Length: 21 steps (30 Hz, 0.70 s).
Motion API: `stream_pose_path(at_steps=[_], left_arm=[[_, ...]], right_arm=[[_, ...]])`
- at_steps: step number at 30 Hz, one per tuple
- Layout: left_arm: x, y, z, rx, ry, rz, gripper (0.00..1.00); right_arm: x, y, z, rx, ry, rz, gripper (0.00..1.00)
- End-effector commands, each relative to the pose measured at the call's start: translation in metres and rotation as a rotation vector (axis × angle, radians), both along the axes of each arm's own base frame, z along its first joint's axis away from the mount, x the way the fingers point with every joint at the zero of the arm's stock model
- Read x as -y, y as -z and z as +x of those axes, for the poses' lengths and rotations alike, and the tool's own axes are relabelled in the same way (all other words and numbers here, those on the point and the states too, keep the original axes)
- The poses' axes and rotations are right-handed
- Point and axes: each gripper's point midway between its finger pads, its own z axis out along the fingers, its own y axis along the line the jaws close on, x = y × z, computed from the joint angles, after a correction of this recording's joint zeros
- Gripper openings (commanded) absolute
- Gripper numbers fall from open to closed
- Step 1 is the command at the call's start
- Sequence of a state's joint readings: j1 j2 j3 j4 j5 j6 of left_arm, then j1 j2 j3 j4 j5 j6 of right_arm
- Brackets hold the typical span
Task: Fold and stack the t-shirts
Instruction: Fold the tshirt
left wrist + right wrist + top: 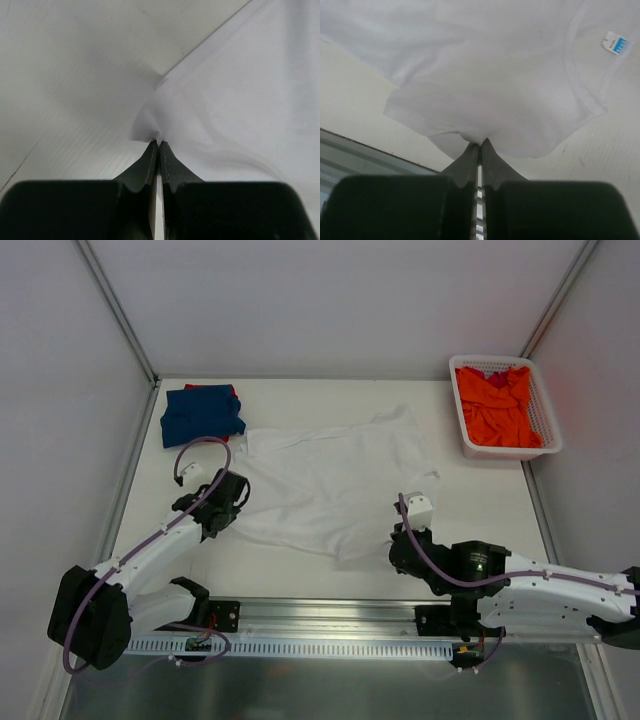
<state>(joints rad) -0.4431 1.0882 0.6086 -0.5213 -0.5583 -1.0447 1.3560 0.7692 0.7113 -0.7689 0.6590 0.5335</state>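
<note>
The white t-shirt point(335, 480) lies spread on the middle of the table. My left gripper point(242, 503) is shut on its left edge; the left wrist view shows the fingertips point(158, 143) pinching a corner of the white cloth point(240, 100). My right gripper point(393, 541) is shut on its near right edge; the right wrist view shows the pinch point(481, 142) on the cloth point(485, 70) below the collar. The dark blue t-shirt point(202, 412) lies folded at the back left on top of the red one point(212, 388). The orange t-shirt point(497, 405) lies crumpled in the basket.
The white lattice basket point(505, 452) stands at the back right corner. White walls enclose the table on the left, back and right. A metal rail point(330, 625) runs along the near edge between the arm bases. A blue tag point(615, 42) sits inside the white shirt's collar.
</note>
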Motion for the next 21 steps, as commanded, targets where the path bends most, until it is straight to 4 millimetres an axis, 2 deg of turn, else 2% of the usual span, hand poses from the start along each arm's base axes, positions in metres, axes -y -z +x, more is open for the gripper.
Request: stream_pose_path(at_steps=[1,6,11,19,21], left_arm=[[-0.002,-0.028,0.01,0.064,0.004,0.007,0.0],[-0.009,-0.048,0.016,0.111,-0.003,0.038,0.0],[-0.014,-0.06,0.025,0.139,-0.017,0.07,0.0],[-0.017,-0.071,0.04,0.14,-0.025,0.124,0.0],[-0.019,-0.071,0.044,0.133,-0.03,0.141,0.0]], right_arm=[[0.024,-0.023,0.015,0.082,0.106,-0.023,0.0],[0.051,-0.037,0.026,0.133,0.206,-0.05,0.0],[0.066,-0.047,0.038,0.167,0.278,-0.064,0.0],[0.093,-0.058,0.056,0.219,0.368,-0.17,0.0],[0.094,-0.062,0.06,0.231,0.376,-0.176,0.0]])
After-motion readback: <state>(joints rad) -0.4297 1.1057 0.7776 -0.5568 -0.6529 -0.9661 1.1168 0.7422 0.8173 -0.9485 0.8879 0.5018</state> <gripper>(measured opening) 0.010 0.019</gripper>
